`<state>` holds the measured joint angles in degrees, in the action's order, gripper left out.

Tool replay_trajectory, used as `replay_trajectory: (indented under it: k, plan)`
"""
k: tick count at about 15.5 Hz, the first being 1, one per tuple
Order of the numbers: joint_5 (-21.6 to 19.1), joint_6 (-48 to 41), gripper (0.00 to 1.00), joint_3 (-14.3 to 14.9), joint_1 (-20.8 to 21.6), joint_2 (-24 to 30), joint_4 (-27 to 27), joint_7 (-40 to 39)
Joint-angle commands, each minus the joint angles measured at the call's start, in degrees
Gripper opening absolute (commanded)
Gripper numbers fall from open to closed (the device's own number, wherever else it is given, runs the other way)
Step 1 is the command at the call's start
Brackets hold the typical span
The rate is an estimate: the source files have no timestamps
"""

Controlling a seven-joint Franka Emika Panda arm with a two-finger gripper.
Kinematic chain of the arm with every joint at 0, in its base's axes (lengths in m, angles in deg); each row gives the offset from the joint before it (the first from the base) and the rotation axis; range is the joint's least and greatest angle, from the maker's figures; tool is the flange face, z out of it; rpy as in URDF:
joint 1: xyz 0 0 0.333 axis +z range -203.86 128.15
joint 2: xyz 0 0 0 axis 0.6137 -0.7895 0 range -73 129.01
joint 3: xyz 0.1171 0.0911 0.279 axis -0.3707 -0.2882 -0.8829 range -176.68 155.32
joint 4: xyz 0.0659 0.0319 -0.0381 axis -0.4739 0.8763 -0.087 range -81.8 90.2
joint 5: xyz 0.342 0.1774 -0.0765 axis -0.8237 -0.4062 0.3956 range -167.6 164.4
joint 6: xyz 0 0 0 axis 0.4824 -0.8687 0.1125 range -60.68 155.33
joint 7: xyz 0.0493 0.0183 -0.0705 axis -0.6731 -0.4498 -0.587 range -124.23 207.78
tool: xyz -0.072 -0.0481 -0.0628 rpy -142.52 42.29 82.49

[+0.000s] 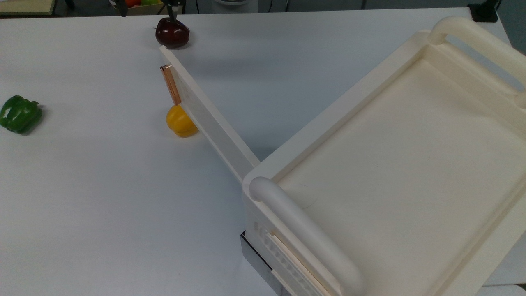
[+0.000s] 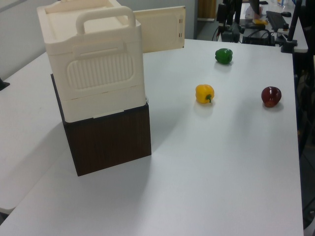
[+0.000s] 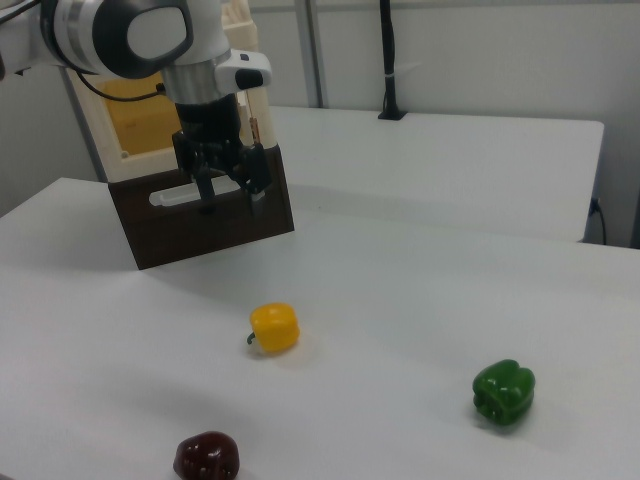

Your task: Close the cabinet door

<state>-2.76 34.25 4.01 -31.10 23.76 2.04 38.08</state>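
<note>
The cabinet door (image 1: 205, 117) is a long cream panel swung wide open from the cream cabinet (image 1: 394, 164). It carries a copper-brown strip handle (image 1: 170, 84) near its free end. In the left view the door (image 2: 160, 28) sticks out behind the cabinet (image 2: 93, 64). My gripper (image 3: 230, 195) hangs open above the table with nothing between its fingers. In the right view it is in front of the cabinet's dark brown base (image 3: 160, 235). In the top view the gripper (image 1: 148, 10) is at the far edge, just beyond the door's free end.
A yellow pepper (image 1: 181, 121) lies on the table, clear of the door. A dark red pepper (image 1: 171, 33) sits just past the door's free end. A green pepper (image 1: 19, 114) lies at the top view's far left. The white table (image 1: 102, 205) spreads around them.
</note>
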Motion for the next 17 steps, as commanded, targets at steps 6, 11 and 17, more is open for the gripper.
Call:
replay_trajectory:
  k: [6,11,17]
  plan:
    - [0.02,-2.34,1.00,1.40,1.07,1.52,0.48,0.79]
    - [-1.74,-2.60,1.00,1.40,1.16,1.25,0.57,-0.09]
    - [-1.82,-3.57,0.01,1.40,1.07,1.43,0.57,-3.86]
